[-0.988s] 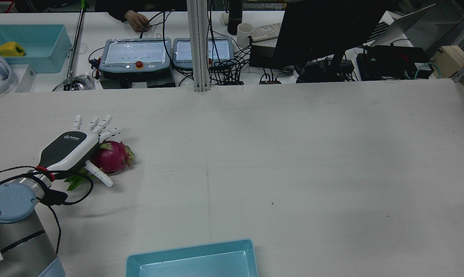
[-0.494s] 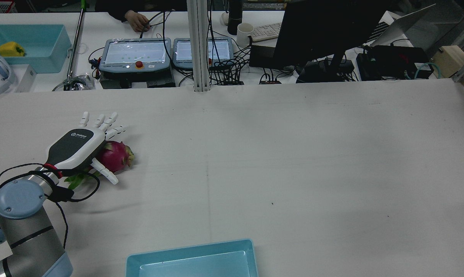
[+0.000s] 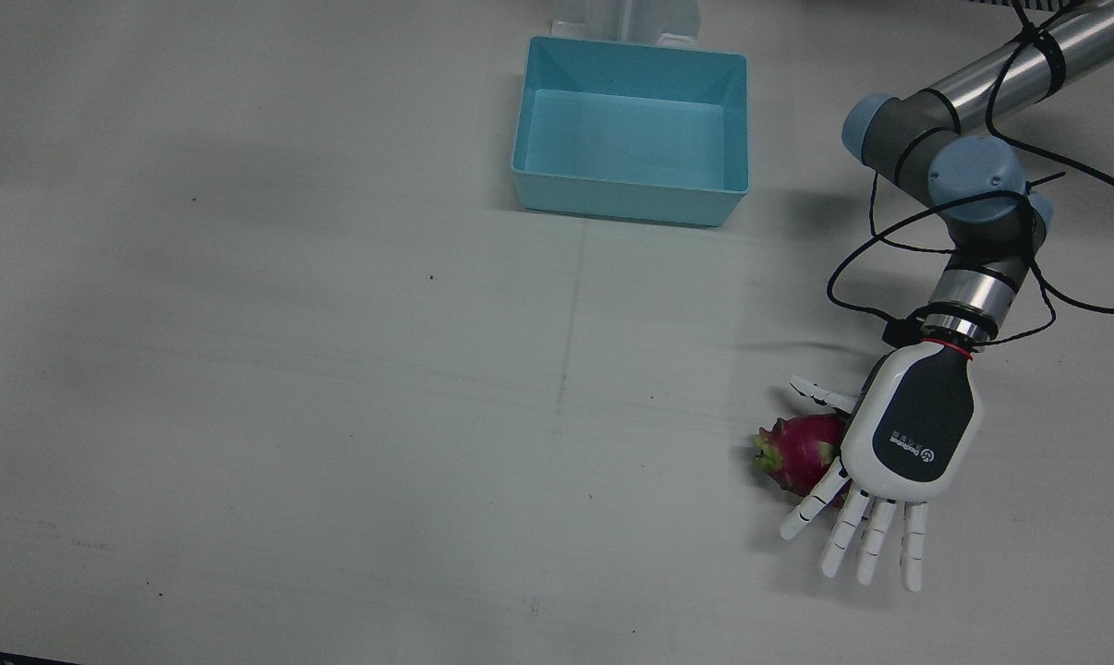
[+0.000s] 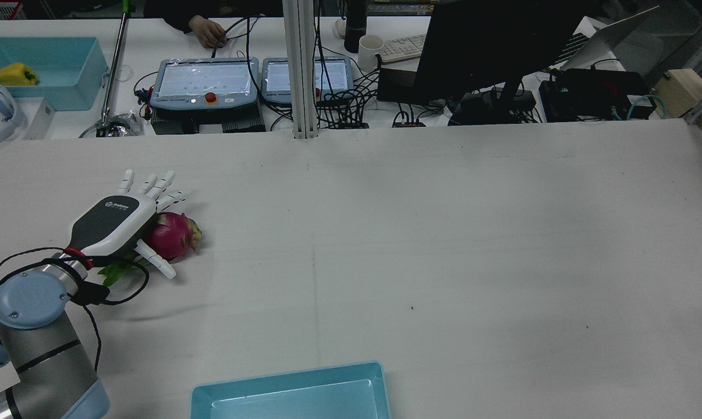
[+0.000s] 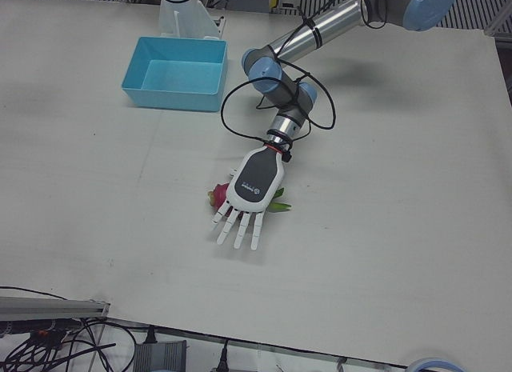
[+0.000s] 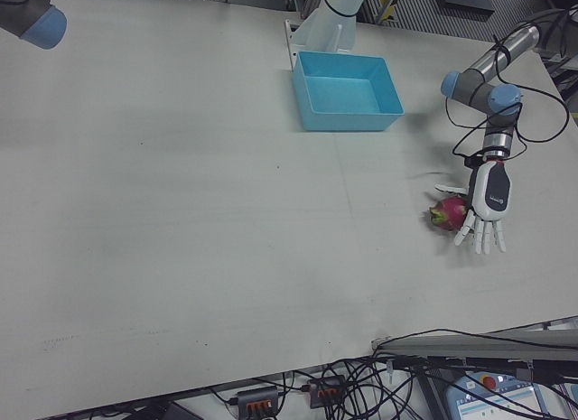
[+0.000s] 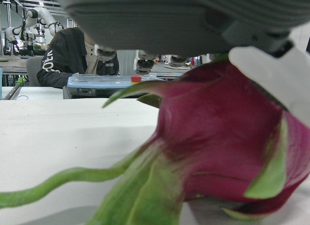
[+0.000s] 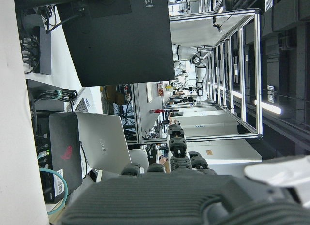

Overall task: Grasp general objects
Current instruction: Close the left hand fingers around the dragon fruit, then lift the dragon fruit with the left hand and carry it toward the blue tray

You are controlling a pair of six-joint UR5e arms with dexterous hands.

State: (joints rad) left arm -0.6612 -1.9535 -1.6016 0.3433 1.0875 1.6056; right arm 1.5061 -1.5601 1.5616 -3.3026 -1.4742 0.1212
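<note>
The dragon fruit [image 3: 800,450] lies on the white table [image 3: 335,369], out on the robot's left side, well apart from the light-blue bin [image 3: 631,129] that sits near the pedestals. It's magenta with green leafy scales, and a long green stalk trails out from beneath the palm in the rear view [image 4: 173,235]. Right over it sits the left hand [image 3: 899,443], palm down, its dark back plate facing up. The fingers [image 3: 866,540] are stretched out nearly straight and spread apart, reaching past the fruit and over bare table, not curled around anything. The thumb [image 3: 820,392] juts out sideways on the bin side of the fruit, so the fruit lies between thumb and fingers, tucked under the palm's edge. From the left hand view the fruit fills the picture, just under the palm, with one white finger segment against its upper right; whether the palm actually presses on it, I cannot tell. No grip is closed on it. A black cable loops around the left wrist. The right hand [image 8: 193,186] shows only in its own camera, a dark palm edge with outstretched fingertips against the lab background.
</note>
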